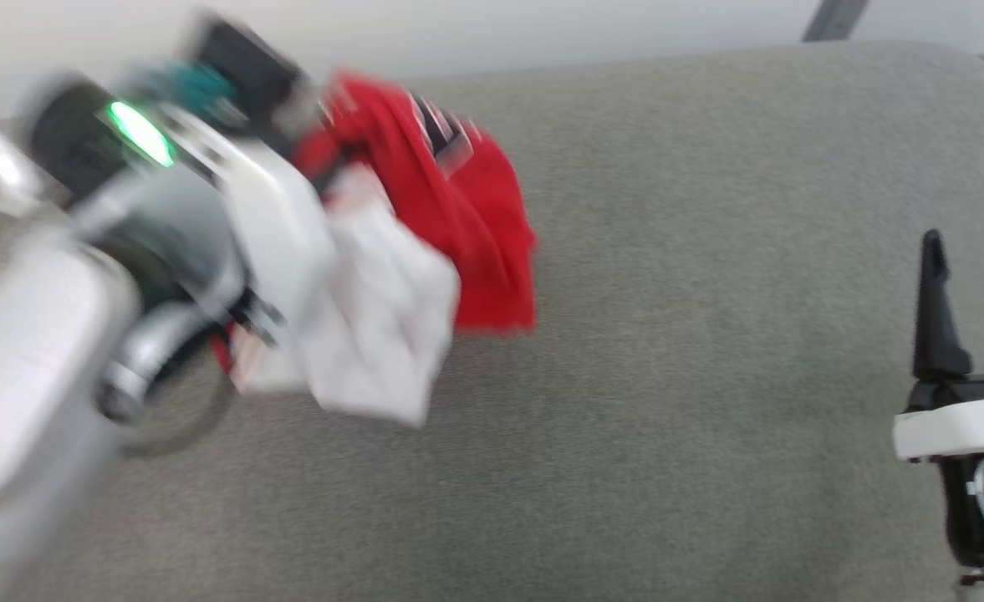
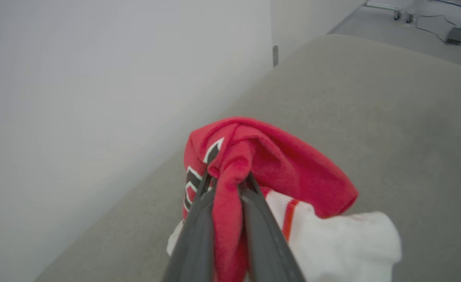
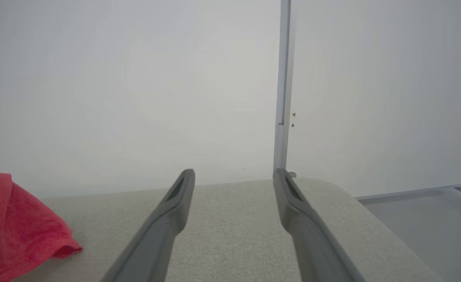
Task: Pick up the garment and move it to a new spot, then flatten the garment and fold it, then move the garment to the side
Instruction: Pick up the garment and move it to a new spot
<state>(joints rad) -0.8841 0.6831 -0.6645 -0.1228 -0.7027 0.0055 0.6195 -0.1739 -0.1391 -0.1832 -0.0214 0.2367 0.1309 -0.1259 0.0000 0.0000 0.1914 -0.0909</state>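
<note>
Dark fingers (image 2: 193, 239) of the left gripper (image 2: 226, 182) were clamped on a bunched red fold of the garment (image 2: 289, 164), which hung crumpled over the far left of the grey cushion (image 1: 709, 376). Carrying it clear of the surface before release would likely ease flattening; the right gripper (image 1: 972, 247) stood well apart, fingers spread and empty.

You'll find the head view smeared with motion blur at its upper left, the garment (image 1: 483, 226) losing its edges (the green light (image 1: 142, 134) glares); both wrist views stay soft and evenly bright.
</note>
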